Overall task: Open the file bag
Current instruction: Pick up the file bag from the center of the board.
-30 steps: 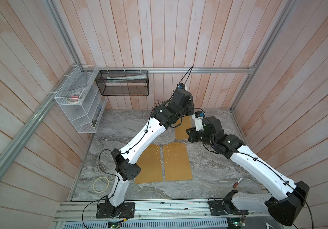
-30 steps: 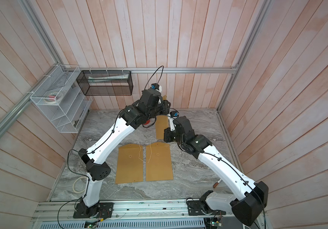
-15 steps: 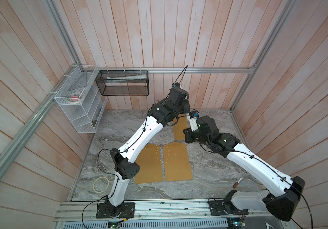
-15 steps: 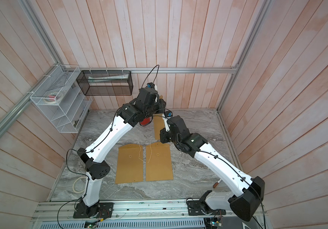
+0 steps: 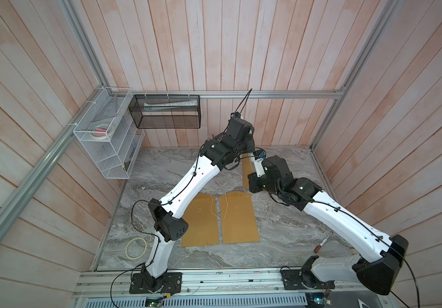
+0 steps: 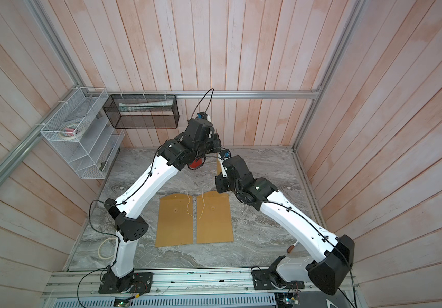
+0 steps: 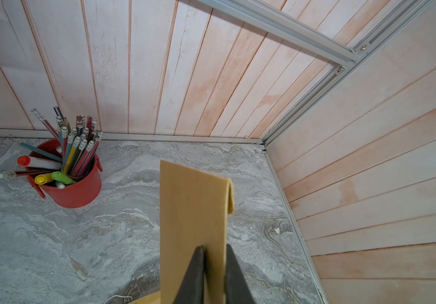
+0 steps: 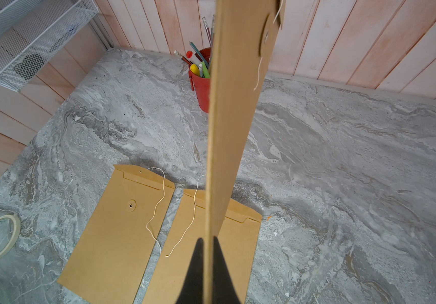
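Our right gripper (image 8: 207,240) is clamped on the thin edge of the bag (image 8: 235,105). We see the bag edge-on here, its long axis running straight out from the jaws, lifted clear of the table (image 8: 343,158). At the far end of that axis sit the button (image 8: 265,36) and the string (image 8: 257,76), which dangles loose rather than wound.

Our left gripper (image 7: 214,248) has its jaws drawn narrow with a strip of the bag (image 7: 190,205) between them, and we take it to be pinching that strip. Past its fingers the sheet ends in a fold (image 7: 230,194) that curls over.

In both top views the bag (image 5: 246,170) (image 6: 219,165) hangs between our two wrists at the back of the table, well apart from the spare bags (image 5: 199,221) lying flat.

We judge that the closure end lies away from the right gripper and nearer the left. The left arm should therefore keep hold of the bag while the right lets go and shifts its grip.
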You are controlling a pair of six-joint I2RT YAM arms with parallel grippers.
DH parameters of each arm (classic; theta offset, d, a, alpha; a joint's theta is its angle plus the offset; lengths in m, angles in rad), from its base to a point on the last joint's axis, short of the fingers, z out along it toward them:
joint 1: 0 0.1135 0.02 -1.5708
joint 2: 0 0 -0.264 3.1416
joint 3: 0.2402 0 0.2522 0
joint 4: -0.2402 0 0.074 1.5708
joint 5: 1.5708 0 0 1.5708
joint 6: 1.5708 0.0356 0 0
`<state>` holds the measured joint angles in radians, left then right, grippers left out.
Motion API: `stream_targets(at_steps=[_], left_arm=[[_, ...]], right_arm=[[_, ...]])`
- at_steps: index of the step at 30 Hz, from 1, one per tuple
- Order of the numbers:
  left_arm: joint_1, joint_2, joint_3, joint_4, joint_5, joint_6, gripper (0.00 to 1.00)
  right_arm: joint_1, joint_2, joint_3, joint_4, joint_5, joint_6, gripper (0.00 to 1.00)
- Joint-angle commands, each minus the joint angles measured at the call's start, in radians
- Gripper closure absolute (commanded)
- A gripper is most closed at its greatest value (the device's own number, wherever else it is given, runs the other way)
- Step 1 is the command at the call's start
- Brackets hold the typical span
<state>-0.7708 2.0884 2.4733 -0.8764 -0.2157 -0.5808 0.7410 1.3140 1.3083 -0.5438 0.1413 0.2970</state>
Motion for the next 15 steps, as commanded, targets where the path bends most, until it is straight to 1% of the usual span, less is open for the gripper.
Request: stream_targets(at_steps=[1,3,6,10,11,15], left_arm=[[-0.013,-0.006,-0.036,-0.017,0.005,0.018,0.88],[-0.013,-0.017,-0.05,-0.006,-0.002,0.018,0.89],[-0.013,-0.035,-0.071,0.019,-0.015,0.022,0.92],[-0.003,-0.057,-0.096,0.076,-0.039,0.04,0.98],[0.0,-0.063,-0.105,0.1,-0.04,0.049,1.0],[0.023,-0.108,-0.185,0.209,-0.026,0.07,1.0]], right_arm=[[0.015,0.008,0.049,0.051,-0.015,-0.031,0.94],[0.015,0.01,0.052,0.053,-0.02,-0.028,0.89],[0.016,0.006,0.054,0.057,-0.035,-0.02,0.78],[0.018,-0.008,0.049,0.064,-0.083,-0.003,0.67],[0.018,-0.015,0.046,0.066,-0.098,0.003,0.65],[0.02,-0.064,0.013,0.102,-0.163,0.031,0.6]])
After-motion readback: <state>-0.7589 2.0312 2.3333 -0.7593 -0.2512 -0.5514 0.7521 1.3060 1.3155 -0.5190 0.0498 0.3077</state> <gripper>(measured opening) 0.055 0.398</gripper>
